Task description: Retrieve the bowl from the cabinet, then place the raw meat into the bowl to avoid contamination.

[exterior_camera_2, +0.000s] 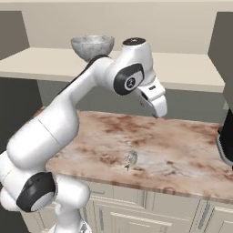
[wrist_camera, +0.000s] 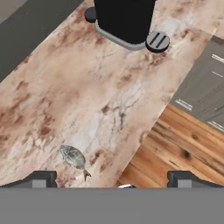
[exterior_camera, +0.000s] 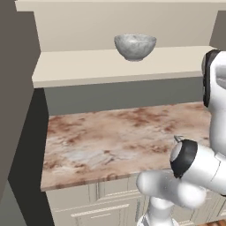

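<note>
Gripper (wrist_camera: 112, 178) fingers stand spread as wide as they go with nothing between them, hanging above the reddish marble counter (exterior_camera: 114, 137) rather than up at the shelf, so no grasp has begun. That wide stance suits what comes first: the round, deep bowl of mottled grey-white stone (exterior_camera: 135, 46) has a broad rim to be straddled. It sits upright on the plain beige shelf (exterior_camera: 79, 66) of the open cream wall cabinet (exterior_camera_2: 136, 18), towards the middle, well above and behind the counter, free of any neighbour, so a reach from the front looks unobstructed. Below, the small silvery-grey fish-shaped piece of raw meat (wrist_camera: 73, 158) lies flat on the marble near its front edge, bare on the stone, which is why the bowl is wanted. Farther along the counter stands a black appliance on a grey base (wrist_camera: 124, 19); wooden flooring (wrist_camera: 175, 148) shows beyond the edge.
</note>
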